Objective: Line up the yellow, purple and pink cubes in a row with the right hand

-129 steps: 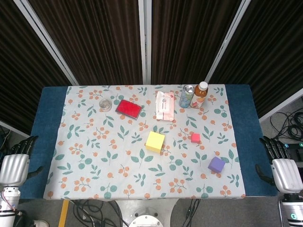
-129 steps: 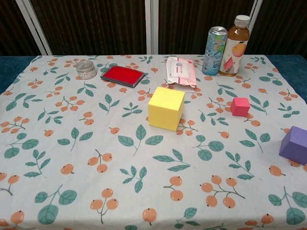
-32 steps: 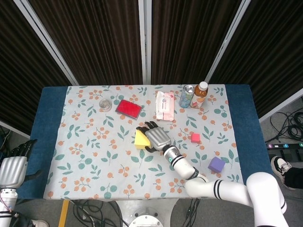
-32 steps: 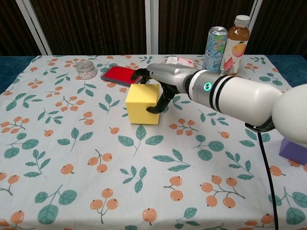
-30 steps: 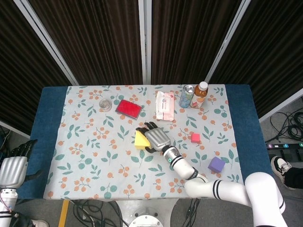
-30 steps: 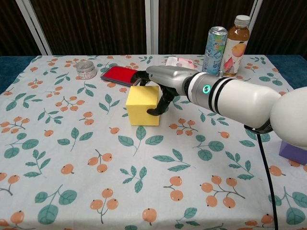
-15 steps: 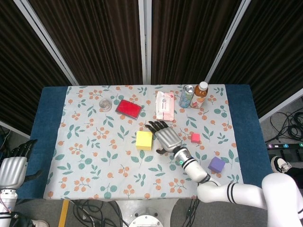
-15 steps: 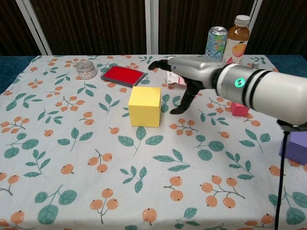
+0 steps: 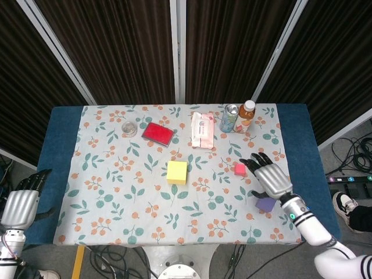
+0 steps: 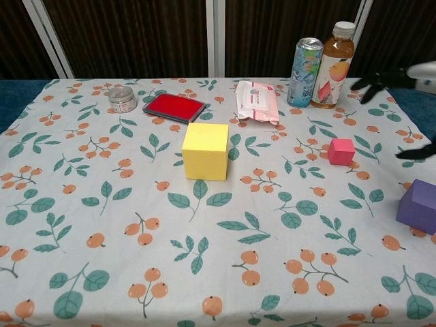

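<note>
— Where was your right robot hand (image 9: 272, 178) at that moment, and was anything in it?

— It hung over the right part of the worktop (image 9: 64, 150) with the fingers spread wide and nothing held. The small purple foam cube (image 9: 265, 204) lay directly under the heel of my right robot hand, on the side toward me; the hand covered part of it in the head view. The small pink foam cube (image 9: 239, 169) lay just beside my fingertips, on their left. The large yellow foam cube (image 9: 176, 172) stood well apart, far to the left, near the middle of the flowered cloth.

— So which cube did the next move depend on?

— I judged it was the purple one, because it was the nearest, almost beneath the palm. To take it I would need to draw the hand back toward me and lower it. My left robot hand (image 9: 19, 204) rested far away at the left edge, fingers apart and empty, so it was of no use here.

— What did the two views give you differently?

— The head view showed the whole right hand and its place over the cubes. The chest view showed only dark fingertips at the right border, but it showed the purple cube (image 10: 417, 206) uncovered, with its faces clear, and the pink cube (image 10: 341, 151) and the yellow cube (image 10: 204, 150) at their real heights.
</note>
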Tool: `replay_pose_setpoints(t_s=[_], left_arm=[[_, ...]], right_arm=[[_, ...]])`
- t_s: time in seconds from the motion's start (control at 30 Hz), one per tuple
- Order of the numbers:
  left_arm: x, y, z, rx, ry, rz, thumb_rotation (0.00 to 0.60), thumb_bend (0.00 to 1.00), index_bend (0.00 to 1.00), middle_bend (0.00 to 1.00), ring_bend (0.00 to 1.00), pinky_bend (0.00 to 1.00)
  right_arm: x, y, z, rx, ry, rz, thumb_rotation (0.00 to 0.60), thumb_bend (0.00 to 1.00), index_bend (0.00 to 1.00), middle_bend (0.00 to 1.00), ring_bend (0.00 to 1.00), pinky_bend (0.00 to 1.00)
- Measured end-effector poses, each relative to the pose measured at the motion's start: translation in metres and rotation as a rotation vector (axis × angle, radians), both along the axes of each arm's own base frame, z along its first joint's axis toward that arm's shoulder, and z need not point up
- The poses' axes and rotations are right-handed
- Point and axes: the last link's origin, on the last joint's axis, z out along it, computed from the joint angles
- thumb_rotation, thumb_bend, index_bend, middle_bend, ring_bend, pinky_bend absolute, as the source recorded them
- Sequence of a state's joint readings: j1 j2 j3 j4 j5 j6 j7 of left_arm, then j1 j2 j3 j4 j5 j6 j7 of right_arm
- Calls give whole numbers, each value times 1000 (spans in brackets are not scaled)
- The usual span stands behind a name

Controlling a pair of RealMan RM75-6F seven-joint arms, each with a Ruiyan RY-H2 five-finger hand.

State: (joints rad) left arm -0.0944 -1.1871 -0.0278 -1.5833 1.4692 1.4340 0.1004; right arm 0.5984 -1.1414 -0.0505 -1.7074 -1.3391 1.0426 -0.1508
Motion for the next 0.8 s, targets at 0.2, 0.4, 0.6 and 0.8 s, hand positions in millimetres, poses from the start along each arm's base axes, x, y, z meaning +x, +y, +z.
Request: replay_pose_setpoints(t_s=[0.2, 0.4, 0.6, 0.8], left_arm=[[2, 3, -1, -10, -7, -8, 600, 186, 143, 223, 171, 232], [4, 4, -2, -17, -19, -11, 600, 186, 143, 223, 171, 232], [3, 2, -1, -21, -27, -5, 600, 185, 143, 223, 171, 232], [2, 1, -1, -24, -36, 1, 600, 185, 143, 223, 171, 232]], right_arm=[[-36, 30, 11, 24, 70, 4, 600, 122, 141, 180, 0, 0], [-66, 39, 12, 36, 170, 29, 600, 124, 159, 176, 0, 0], [-75, 40, -2, 55, 231, 72, 600, 125, 166, 174, 0, 0], [-79, 37, -10, 63, 275, 99, 600, 148, 191, 172, 0, 0]])
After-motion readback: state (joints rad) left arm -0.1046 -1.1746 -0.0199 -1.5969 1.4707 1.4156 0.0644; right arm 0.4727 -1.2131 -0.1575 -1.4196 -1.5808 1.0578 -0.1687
